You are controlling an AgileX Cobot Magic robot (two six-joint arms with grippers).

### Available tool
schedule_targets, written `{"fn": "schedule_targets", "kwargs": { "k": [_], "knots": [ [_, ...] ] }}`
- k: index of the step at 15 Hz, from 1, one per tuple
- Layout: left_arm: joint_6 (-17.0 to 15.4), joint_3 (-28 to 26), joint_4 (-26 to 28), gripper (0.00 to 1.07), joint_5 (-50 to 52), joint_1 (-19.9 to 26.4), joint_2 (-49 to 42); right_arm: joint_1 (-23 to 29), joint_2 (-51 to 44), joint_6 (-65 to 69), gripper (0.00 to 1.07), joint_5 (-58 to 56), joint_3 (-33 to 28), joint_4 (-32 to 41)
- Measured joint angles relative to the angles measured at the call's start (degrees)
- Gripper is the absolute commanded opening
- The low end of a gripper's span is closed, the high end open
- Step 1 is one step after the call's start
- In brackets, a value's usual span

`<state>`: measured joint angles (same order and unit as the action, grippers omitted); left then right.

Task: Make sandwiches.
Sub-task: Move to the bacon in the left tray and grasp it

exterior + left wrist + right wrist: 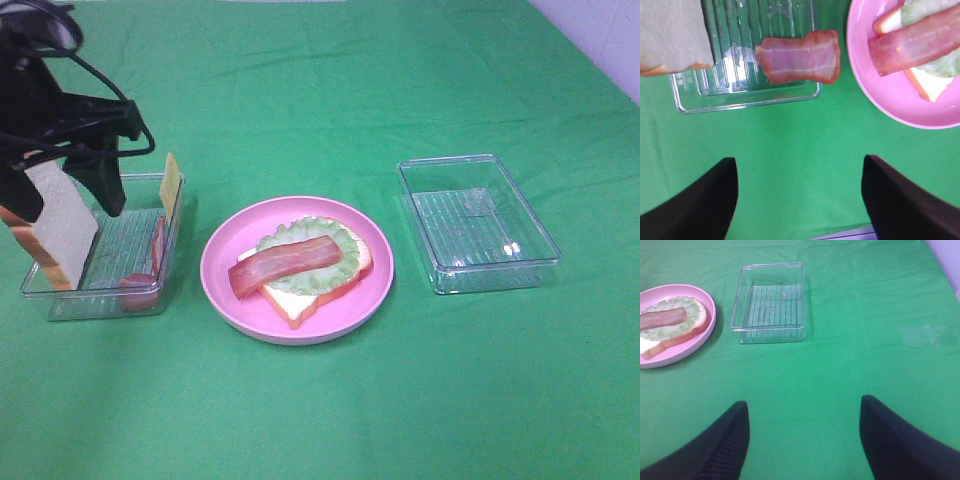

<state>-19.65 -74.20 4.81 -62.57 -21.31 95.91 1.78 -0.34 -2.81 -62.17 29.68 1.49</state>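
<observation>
On the pink plate [222,285] lies an open sandwich stack: a white bread slice [292,300], green lettuce [340,240] and a bacon strip [285,265] on top. The left clear tray [60,300] holds a second bread slice [60,225] leaning upright, a yellow cheese slice [171,185] standing on edge and another bacon strip [799,56]. My left gripper [799,161] hangs open and empty high above the tray's near side. My right gripper [803,402] is open over bare cloth, empty, and out of the exterior high view.
An empty clear tray [478,222] stands to the right of the plate. A small red piece [140,285] sits in the left tray's near corner. Green cloth covers the whole table. The left arm's black body [70,120] looms over the left tray.
</observation>
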Motion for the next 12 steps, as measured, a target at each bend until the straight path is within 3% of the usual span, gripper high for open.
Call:
{"fn": "schedule_targets", "kwargs": {
  "k": [1,4,12],
  "knots": [
    [-2.64,-1.83,-1.72,0.67,-0.74,-2.01,3.09,0.00,0.00,0.00,0.60,0.00,0.00,0.00],
    [-4.81,-4.07,-2.92,0.67,-0.63,-3.95,7.79,0.00,0.00,0.00,0.60,0.00,0.00,0.00],
    [-5.16,-5.67,-3.67,0.67,7.79,-3.95,16.39,0.00,0.00,0.00,0.60,0.00,0.00,0.00]
  ]
}}
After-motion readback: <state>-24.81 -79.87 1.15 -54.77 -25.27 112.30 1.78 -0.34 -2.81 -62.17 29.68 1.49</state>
